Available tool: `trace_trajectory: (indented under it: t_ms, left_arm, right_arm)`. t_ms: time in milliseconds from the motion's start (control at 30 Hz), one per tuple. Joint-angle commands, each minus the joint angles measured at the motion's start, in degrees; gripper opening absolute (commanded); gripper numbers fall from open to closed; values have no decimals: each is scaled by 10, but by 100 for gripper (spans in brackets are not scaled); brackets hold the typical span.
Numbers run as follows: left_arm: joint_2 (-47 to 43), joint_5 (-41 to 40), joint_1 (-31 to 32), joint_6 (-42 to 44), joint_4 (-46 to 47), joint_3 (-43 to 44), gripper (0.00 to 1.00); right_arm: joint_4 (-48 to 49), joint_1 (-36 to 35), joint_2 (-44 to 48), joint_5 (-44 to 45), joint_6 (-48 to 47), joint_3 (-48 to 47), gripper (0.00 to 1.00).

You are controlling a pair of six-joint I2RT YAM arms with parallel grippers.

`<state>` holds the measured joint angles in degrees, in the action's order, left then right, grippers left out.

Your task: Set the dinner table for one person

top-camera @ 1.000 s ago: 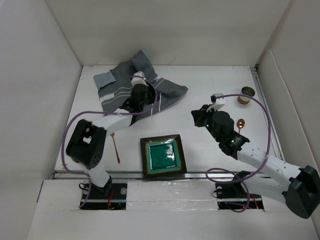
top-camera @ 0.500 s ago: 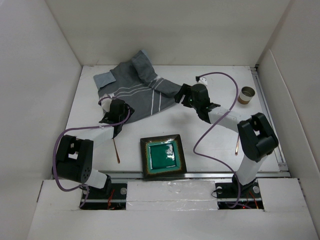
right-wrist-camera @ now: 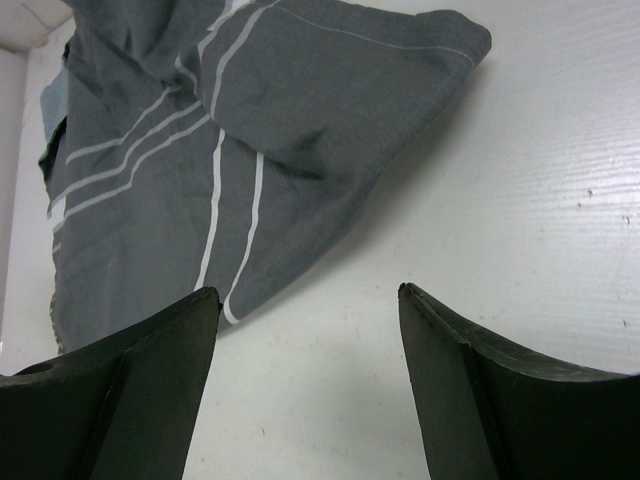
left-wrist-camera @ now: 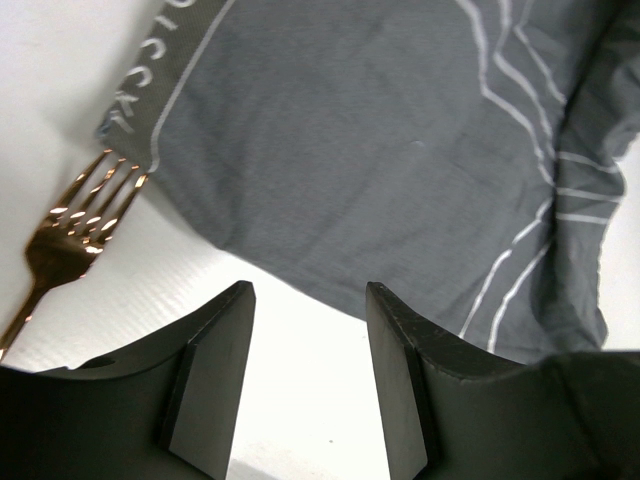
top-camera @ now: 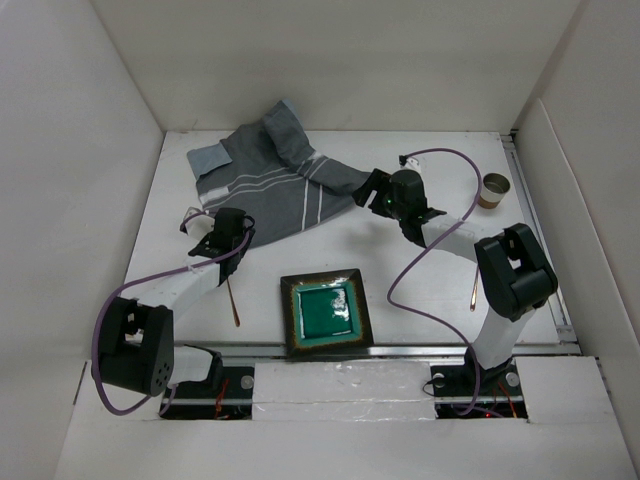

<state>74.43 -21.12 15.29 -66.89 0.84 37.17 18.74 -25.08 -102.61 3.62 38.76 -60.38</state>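
Observation:
The dinner table (top-camera: 420, 270) is a white top. A crumpled grey striped cloth (top-camera: 270, 180) lies at its back left. My left gripper (top-camera: 215, 230) hovers open at the cloth's near edge. In the left wrist view this gripper (left-wrist-camera: 308, 290) has only bare table between its fingers, with the cloth (left-wrist-camera: 370, 150) just beyond and the copper fork's tines (left-wrist-camera: 75, 225) to the left. My right gripper (top-camera: 372, 192) stands open and empty beside the cloth's right corner; in the right wrist view it (right-wrist-camera: 307, 290) is over bare table (right-wrist-camera: 520, 200), short of the cloth (right-wrist-camera: 200, 150).
A square green plate with a dark rim (top-camera: 326, 310) lies at the near middle, and the copper fork (top-camera: 233, 300) lies left of it. A small tan cup (top-camera: 492, 190) sits at the back right. A copper utensil handle (top-camera: 473, 295) shows behind my right arm. White walls enclose the table.
My right arm swung from the right side over to the cloth's right corner. The left gripper drew back off the cloth to its near edge.

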Motion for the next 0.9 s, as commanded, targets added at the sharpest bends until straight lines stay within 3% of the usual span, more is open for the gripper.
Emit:
trace_trajectory:
  t_ms: [0,300,667,867]
  left_arm:
    - [-7,-38,0,-51,-46,-17,45]
    - [62,-30,0,-77,-113,14,42]
    - [100,-95,0,-100,-111,38,46]
    - [120,-88,0,-93,-90,51,36]
  right_arm:
    - [58,11,46,-19,-12,21,77]
    - [69,21,95,-70,-31,51,77]
    - [103,33,112,-118,-37,83,76]
    - [110,53,92,-130,-33,76,76]
